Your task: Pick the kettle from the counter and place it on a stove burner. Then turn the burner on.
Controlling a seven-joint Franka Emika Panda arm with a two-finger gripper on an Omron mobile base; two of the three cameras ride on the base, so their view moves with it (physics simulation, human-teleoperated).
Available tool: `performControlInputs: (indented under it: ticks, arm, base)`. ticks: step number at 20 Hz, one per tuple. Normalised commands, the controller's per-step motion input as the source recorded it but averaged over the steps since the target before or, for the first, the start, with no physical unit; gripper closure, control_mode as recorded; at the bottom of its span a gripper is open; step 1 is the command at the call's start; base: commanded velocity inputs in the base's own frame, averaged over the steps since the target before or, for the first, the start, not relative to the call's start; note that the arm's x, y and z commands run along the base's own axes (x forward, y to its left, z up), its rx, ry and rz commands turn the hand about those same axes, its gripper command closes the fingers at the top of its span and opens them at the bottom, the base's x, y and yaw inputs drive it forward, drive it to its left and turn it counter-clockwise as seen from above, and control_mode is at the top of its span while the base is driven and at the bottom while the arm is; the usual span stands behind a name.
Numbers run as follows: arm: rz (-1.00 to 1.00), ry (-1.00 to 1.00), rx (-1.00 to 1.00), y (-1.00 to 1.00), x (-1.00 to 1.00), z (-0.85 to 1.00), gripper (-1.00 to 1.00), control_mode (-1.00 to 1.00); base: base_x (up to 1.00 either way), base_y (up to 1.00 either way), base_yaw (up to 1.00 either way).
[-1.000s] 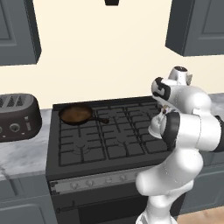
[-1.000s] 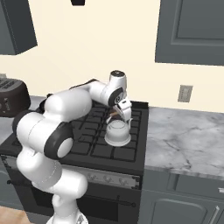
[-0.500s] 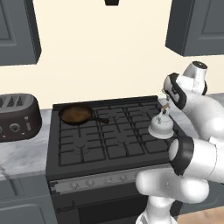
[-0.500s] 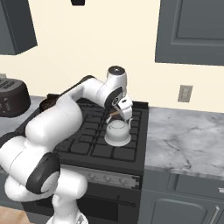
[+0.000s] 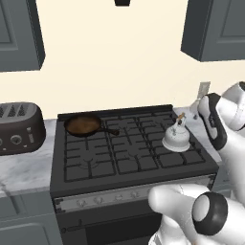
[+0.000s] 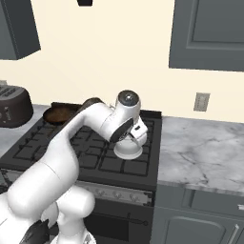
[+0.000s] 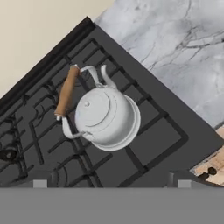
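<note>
The kettle (image 5: 176, 139) sat on the black gas range (image 5: 129, 153), on the grate over the right-hand stove burner (image 7: 144, 131) — upright, its wooden-gripped handle (image 7: 66, 91) arched over the lid and tipped a little to one side. From the hand view it lay straight below the pincer (image 7: 109, 186), with the short spout (image 7: 107, 77) pointing away toward the marble counter (image 7: 175, 48). The pincer was above it and clear of it — nothing between the fingers, and the tips (image 7: 40, 183) stood wide apart at the bottom edge of that view, so the jaws read as open.

In the right base view the white arm's wrist (image 6: 127, 107) hung over the kettle (image 6: 128, 148) and hid its top; the fingers themselves were hard to make out there, probably tucked behind the wrist. The counter (image 6: 205, 152) ran off beyond the range's right edge, just beside the kettle's burner. Well off to the pincer's far side, at the rear left burner, rested a dark brown frying pan (image 5: 85, 125), handle pointing toward the middle of the range. Farther still, past the range's left edge, a dark toaster (image 5: 19, 127) stood on the marble.
</note>
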Motion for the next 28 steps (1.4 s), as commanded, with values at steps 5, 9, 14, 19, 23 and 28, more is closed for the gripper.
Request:
performControlInputs:
  ticks: [5,9,14,19,23,28]
  arm:
    - [0.20,-0.27,0.00,-0.20,-0.82,0.14,-1.00,-1.00]
    - [0.21,-0.25,0.00,-0.11,-0.64,0.00,-1.00,-1.00]
    - [0.22,-0.27,-0.01,0.00,-0.39,-0.01,-1.00,-1.00]
    - [0.20,-0.28,-0.03,0.00,-0.35,0.00,-1.00,-1.00]
    - [0.16,-0.38,-0.05,0.00,-0.37,-0.08,-1.00,-1.00]
    - [0.10,-0.38,-0.08,0.00,-0.30,-0.21,-1.00,-1.00]
  base:
    - [0.00,0.00,0.00]
    - [0.00,0.00,0.00]
    - [0.00,0.00,0.00]
    - [0.00,0.00,0.00]
    - [0.00,0.00,0.00]
    - [0.00,0.00,0.00]
